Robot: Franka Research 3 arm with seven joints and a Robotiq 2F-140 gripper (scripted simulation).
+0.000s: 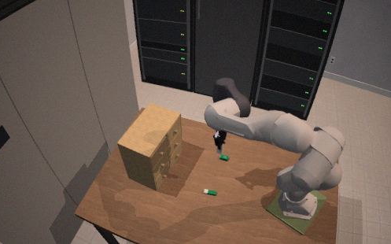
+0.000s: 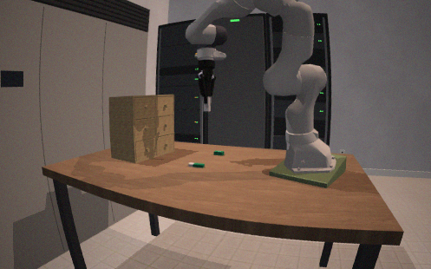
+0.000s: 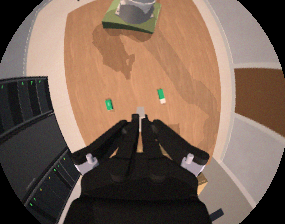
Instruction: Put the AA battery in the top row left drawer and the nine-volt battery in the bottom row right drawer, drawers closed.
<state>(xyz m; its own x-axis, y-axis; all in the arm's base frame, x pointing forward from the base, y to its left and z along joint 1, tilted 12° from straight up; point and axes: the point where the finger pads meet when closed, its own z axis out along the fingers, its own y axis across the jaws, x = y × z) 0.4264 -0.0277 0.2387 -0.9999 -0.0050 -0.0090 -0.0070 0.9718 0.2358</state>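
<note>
The small wooden chest [image 1: 152,146] stands at the table's left, and also shows in the exterior view [image 2: 142,127]. Its drawers all look pushed in. The green nine-volt battery [image 1: 224,157] lies on the table right of the chest; it also shows in the exterior view [image 2: 218,153] and the wrist view [image 3: 109,103]. The green and white AA battery [image 1: 210,191] lies nearer the front edge; it also shows in the exterior view [image 2: 196,164] and the wrist view [image 3: 161,96]. My gripper [image 2: 206,108] is shut and empty. It points down, high above the table right of the chest, and also shows in the top view [image 1: 219,150] and the wrist view [image 3: 140,117].
My arm's base sits on a green plate [image 1: 297,210] at the table's right. Dark server racks [image 1: 230,47] stand behind the table and grey cabinets [image 1: 38,98] stand to the left.
</note>
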